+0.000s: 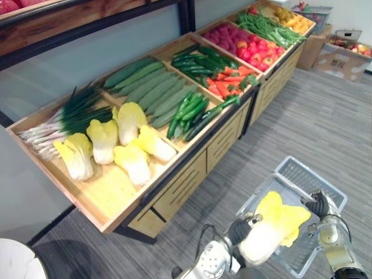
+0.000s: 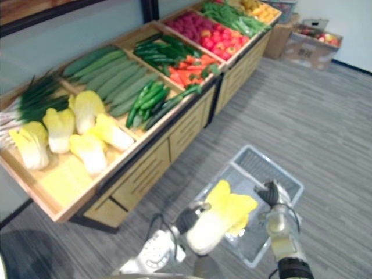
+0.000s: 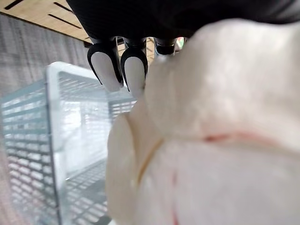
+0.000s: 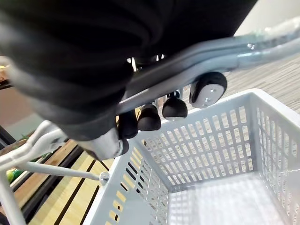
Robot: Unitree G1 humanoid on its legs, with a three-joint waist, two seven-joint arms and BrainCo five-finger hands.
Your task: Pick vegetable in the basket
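Note:
A napa cabbage [image 1: 274,225] with a white stem and yellow leaves hangs over the white plastic basket [image 1: 302,170], and my left hand [image 1: 240,230] is shut on its stem end. In the left wrist view the pale stem [image 3: 225,122] lies close against the fingers [image 3: 124,70], with the basket [image 3: 51,140] beyond it. My right hand [image 1: 321,204] holds the basket up at its right side. Its fingers [image 4: 150,117] are curled round the basket's metal handle [image 4: 201,51], above the slotted wall [image 4: 211,140].
A long wooden display stand [image 1: 174,192] runs along the left, holding more cabbages [image 1: 131,151], spring onions [image 1: 64,122], cucumbers [image 1: 151,87], green peppers [image 1: 192,110], carrots [image 1: 226,81] and red produce [image 1: 247,43]. Cardboard boxes [image 1: 343,55] stand at the far right. Grey floor lies to the right.

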